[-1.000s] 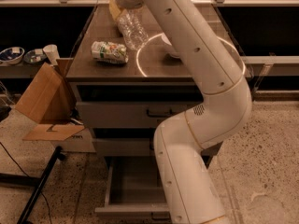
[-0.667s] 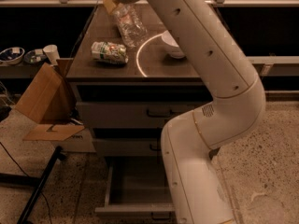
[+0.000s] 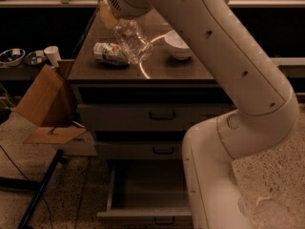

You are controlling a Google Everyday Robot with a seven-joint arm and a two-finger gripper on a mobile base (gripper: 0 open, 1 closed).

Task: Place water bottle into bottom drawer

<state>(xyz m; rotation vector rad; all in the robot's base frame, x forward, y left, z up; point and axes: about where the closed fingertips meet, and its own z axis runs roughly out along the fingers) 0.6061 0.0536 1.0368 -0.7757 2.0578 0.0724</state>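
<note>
1. Upper left of frame: the gripper [image 3: 107,16] hangs over the counter [image 3: 190,73], its jaws closed on the bottle [image 3: 133,42], which is held tilted in the air near the container [image 3: 110,53].
2. Bottom centre: the drawer [image 3: 143,217] stands open, partly hidden by the arm [image 3: 238,70].
3. Risk: the crinkly plastic could slip from the jaws, or the bottle could clip the upper drawers [image 3: 162,114] on the way down.

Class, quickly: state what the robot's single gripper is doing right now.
Gripper: above the cabinet top, at the upper left, shut on the tilted water bottle.
</note>
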